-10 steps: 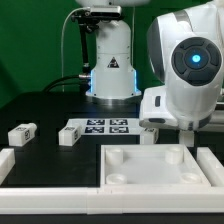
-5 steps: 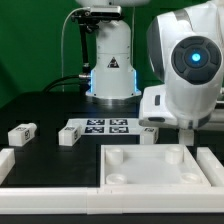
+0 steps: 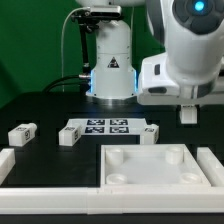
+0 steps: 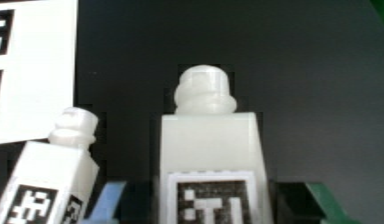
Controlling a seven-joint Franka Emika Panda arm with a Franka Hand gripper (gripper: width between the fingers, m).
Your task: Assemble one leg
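Wrist view: one white leg (image 4: 210, 150) fills the middle of the picture, centred in the gripper (image 4: 215, 203). Its long axis runs straight away from the camera. The rounded peg end is farthest off and a black-and-white tag is on the near face. The leg is lined up with the gap of the jaws and is not crosswise to them.

The two fingertips (image 4: 111, 198) show only as blurred coloured edges, one on each side of the leg's near end, standing apart by a little more than the leg's width. A thin dark strip seems to separate each from the leg. The blur makes it impossible to tell whether the pads press the leg or merely flank it.

A second leg (image 4: 52, 170) lies tilted between the centred leg and the marker board (image 4: 32, 80), just beside the centred leg and close to the board's edge.

Exterior view: the gripper (image 3: 188, 113) hangs above the black table (image 3: 40, 105), well off the marker board (image 3: 105, 127) toward the exterior view's right. The second leg (image 3: 149, 134) sits between the board and the gripper. The centred leg cannot be told apart from the fingers here.

The large white square piece (image 3: 155, 168) with corner sockets lies nearer the camera than the board. Judging from this, the next move depends on whether the grip is secure and on turning the peg end down toward a socket.
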